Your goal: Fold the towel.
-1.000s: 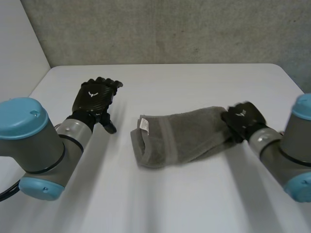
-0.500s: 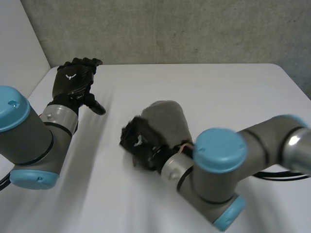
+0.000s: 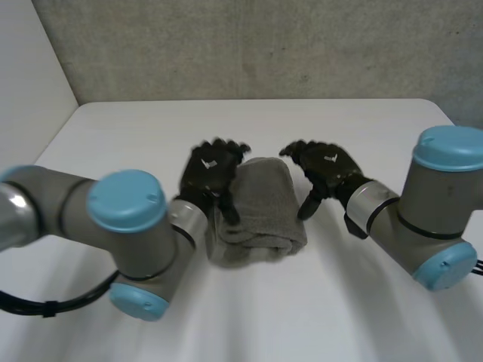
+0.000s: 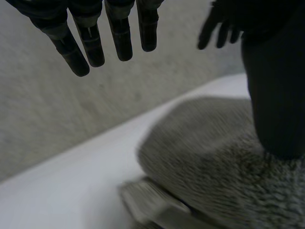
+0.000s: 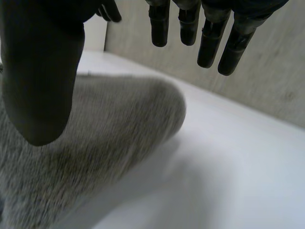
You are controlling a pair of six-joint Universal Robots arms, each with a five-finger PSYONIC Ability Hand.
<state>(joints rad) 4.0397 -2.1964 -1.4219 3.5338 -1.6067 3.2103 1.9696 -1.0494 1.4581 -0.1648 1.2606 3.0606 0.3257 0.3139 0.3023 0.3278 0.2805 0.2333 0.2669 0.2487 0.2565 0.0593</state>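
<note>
left hand point(image 3: 210, 167): wide open, fingers point(image 4: 90, 40) straight and spread, nothing held. its thumb point(image 4: 274, 95) points down and the tip is over the left edge of the towel point(image 3: 260, 207); it is still moving, without pinching. fingers are up off the cloth, in the air over the towel's far left corner.

right hand point(image 3: 326, 167): also open, fingers point(image 5: 207, 36) straight and a little apart, holding nothing. its thumb point(image 5: 40, 81) hangs down by the towel's right edge; cannot tell whether it touches the cloth. fingers are clear of the cloth.

the two hands face each other across the towel, left on its left side, right on its right, both near its far end.

towel: grey, folded into a thick short bundle, lying flat on the white table point(image 3: 151, 128) about mid-table, between the hands. far end is rounded, near end shows stacked layers. left wrist view has a paler flat layer sticking out low at one side of the bundle, blurred.

both arms come in from the near side, bent inward toward the towel. grey speckled wall point(image 3: 241, 45) behind the table.
</note>
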